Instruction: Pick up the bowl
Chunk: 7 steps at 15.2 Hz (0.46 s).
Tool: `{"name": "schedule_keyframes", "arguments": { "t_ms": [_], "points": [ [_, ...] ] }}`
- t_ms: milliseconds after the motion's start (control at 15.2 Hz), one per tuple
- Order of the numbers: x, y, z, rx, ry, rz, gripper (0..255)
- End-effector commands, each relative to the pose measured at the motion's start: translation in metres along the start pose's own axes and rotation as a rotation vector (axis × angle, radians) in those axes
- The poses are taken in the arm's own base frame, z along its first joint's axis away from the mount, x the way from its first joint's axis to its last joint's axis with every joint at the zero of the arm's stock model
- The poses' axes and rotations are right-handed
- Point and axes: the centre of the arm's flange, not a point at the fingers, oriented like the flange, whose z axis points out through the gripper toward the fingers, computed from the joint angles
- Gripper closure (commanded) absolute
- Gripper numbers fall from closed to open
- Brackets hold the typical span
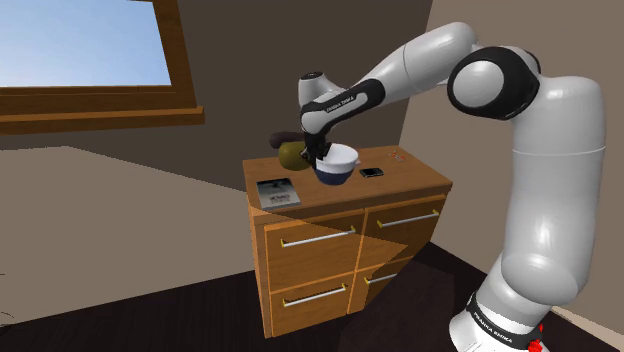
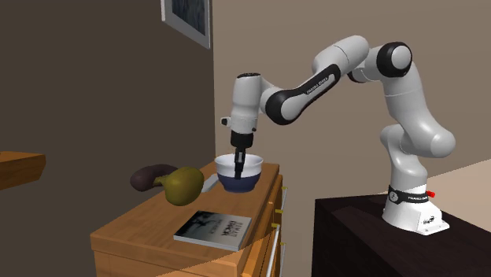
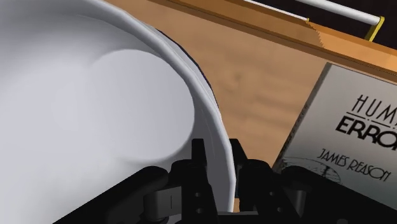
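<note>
Wooden dresser (image 1: pixel 404 178) with four drawers, and the arm reaching over it from the stand. The bowl (image 1: pixel 336 164), white inside and dark blue outside, sits near the middle of the dresser top; whether it rests on the wood or hangs just above it cannot be told. The gripper (image 1: pixel 322 152) comes down on the bowl from above. In the wrist view the gripper (image 3: pixel 219 159) pinches the bowl (image 3: pixel 95 108) by its wall, one black finger (image 3: pixel 200 153) inside the white rim and the other outside, both pressed against it.

Seen in the second exterior view, the gripper (image 2: pixel 238 161) stands upright over the bowl (image 2: pixel 238 171) on the dresser (image 2: pixel 134 228). A grey book (image 2: pixel 213 229) lies flat by the dresser's front edge, with an olive pear-shaped thing (image 2: pixel 182 185) and a dark purple thing (image 2: pixel 151 176) toward the dresser's back. A small black flat thing (image 1: pixel 371 172) lies on the dresser top, near the bowl, on the side away from the book (image 1: pixel 277 192)
</note>
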Motion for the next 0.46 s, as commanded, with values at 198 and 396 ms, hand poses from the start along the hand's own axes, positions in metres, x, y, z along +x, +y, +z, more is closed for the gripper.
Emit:
{"name": "schedule_keyframes", "arguments": {
  "t_ms": [198, 396],
  "points": [
    [0.003, 0.005, -0.027, 0.000, 0.001, 0.000, 255],
    [0.004, 0.006, -0.033, 0.000, 0.001, 0.000, 255]
  ]
}}
